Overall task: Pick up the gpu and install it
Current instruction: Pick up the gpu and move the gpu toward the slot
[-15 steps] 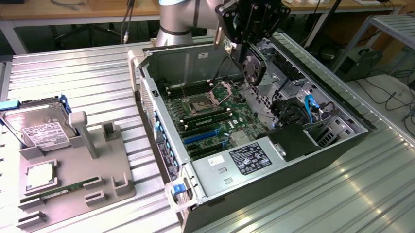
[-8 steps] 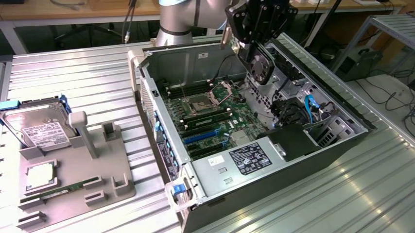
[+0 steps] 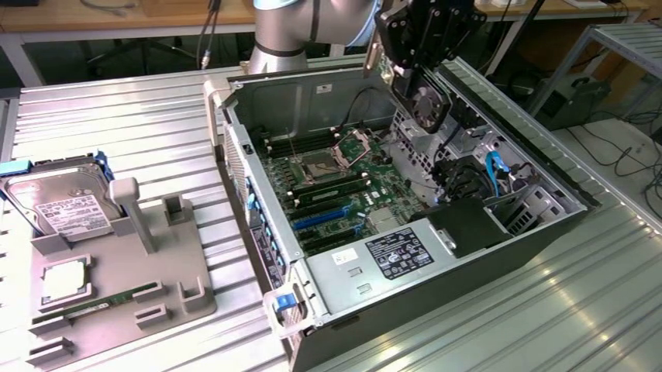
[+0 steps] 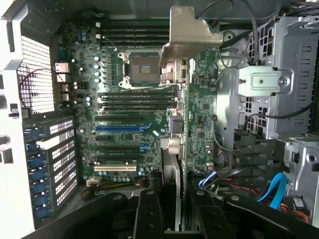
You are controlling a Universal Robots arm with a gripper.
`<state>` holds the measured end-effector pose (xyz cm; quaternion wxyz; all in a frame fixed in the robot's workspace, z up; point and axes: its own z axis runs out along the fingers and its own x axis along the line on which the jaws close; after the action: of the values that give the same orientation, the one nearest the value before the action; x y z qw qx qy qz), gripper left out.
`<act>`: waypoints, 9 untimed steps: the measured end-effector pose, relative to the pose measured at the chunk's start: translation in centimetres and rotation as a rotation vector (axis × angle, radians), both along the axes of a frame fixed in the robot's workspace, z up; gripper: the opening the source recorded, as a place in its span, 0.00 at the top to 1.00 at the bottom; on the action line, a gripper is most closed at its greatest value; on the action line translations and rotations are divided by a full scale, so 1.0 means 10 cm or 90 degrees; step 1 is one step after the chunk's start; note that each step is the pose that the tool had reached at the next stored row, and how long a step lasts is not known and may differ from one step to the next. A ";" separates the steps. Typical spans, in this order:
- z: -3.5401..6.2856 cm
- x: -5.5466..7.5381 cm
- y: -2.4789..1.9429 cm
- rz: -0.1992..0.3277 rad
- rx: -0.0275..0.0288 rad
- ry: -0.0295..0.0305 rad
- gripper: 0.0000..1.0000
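While the arm hangs over the open computer case [image 3: 300, 97], the gripper [image 3: 419, 71] is clamped on the gpu [image 3: 430, 105], which it holds by one end. In the exterior view the card hangs upright above the case's rim, towards the exterior view's right, with its round fan facing the camera. It sits in no slot and is clear of the motherboard [image 3: 331, 184] below.

From the wrist, the gpu [image 4: 175, 149] appears edge-on, running away from the gripper [image 4: 172, 219], with a dark finger [image 4: 148, 214] on each side of it. Its silver bracket [image 4: 187, 37] is at the end farthest from the fingers. Behind the card lies the motherboard [image 4: 124, 99], with the processor socket [image 4: 137, 67] between rows of memory slots and the blue card slots [image 4: 119, 128] beside them. Blue cables [image 4: 276, 191] curl near the drive cage.

On the ribbed metal table [image 3: 135, 116], at the exterior view's left and well apart from the case, a grey tray [image 3: 119, 267] carries a hard drive [image 3: 67, 205] standing on edge, a processor chip [image 3: 64, 280] lying flat and a green memory stick [image 3: 98, 304].
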<state>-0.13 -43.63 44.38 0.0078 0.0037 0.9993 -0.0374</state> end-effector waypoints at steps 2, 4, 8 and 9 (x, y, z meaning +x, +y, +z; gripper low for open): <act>-0.001 0.04 0.000 0.000 0.0000 0.0000 0.73; -0.001 0.05 0.000 0.000 -0.0001 0.0000 0.73; -0.002 0.06 0.000 0.000 0.0000 0.0000 0.73; -0.002 0.06 0.000 0.000 0.0000 0.0000 0.73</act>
<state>0.43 -43.63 44.36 0.0079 0.0037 0.9993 -0.0374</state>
